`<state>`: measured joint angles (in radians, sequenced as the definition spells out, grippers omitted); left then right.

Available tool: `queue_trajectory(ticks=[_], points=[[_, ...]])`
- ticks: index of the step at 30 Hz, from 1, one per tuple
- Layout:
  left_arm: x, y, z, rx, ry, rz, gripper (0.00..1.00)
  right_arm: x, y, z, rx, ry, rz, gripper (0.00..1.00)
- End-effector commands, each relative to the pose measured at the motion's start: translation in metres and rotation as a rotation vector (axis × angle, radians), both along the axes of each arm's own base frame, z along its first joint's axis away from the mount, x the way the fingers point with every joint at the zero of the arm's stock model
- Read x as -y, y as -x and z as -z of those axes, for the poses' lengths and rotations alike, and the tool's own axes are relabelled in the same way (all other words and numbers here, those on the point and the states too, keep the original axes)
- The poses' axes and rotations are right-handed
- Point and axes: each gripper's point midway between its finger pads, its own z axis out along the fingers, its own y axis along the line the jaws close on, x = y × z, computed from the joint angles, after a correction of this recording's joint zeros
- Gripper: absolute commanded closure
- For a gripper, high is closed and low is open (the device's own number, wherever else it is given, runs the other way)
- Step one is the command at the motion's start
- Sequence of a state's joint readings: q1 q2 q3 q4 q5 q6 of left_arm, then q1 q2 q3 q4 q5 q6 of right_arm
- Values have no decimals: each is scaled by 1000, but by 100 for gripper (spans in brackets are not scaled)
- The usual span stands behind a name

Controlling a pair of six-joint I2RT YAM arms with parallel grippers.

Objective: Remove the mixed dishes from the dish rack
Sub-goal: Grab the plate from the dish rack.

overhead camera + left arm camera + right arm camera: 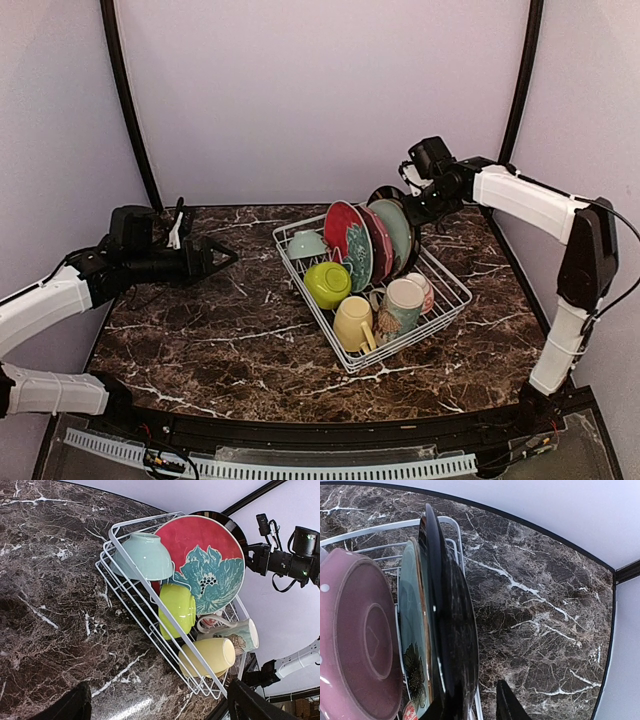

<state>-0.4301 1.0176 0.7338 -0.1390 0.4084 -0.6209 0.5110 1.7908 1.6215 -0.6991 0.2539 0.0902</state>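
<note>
A: Counting what sits in the dish rack [300,280]: red plate [345,232], pink dotted plate [378,240], pale green plate [397,228] and dark plate [452,630] standing on edge along the back. The teal bowl [306,245] and lime bowl [327,283] are in front of them, and the yellow mug [352,322] and cream patterned mug [402,305] are at the near end. Full house!

B: So nothing unloaded, by my reckoning. Every dish I can see is inside the wire, none out on the worktop [200,330].

A: Agreed, I'd call this the very first pick. Look at the right pincer [408,207], up at the far corner of the rack, jaws straddling the rim of that dark plate, the rearmost in the row.

B: Clamped on it?

A: Can't tell. The wrist view shows the plate running between the fingers, with one fingertip [507,705] just beside its back face and a sliver of marble showing between them. The other finger is lost behind the plate.

B: And the plate itself?

A: Upright in the rack, right beside the pale green one.

B: Left pincer [222,258]?

A: Jaws wide apart, holding nothing, hovering over the marble well to the left of the rack and pointed towards it.

B: What's left, then?

A: The lot: four plates, two bowls, the mugs, and a small red-patterned piece [422,290] tucked behind the cream one.
</note>
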Motion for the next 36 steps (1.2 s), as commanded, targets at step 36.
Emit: queue_trajectory(ticks=[36], points=[[-2, -9, 17, -79, -21, -59, 7, 38, 14, -121, 269, 157, 131, 100]])
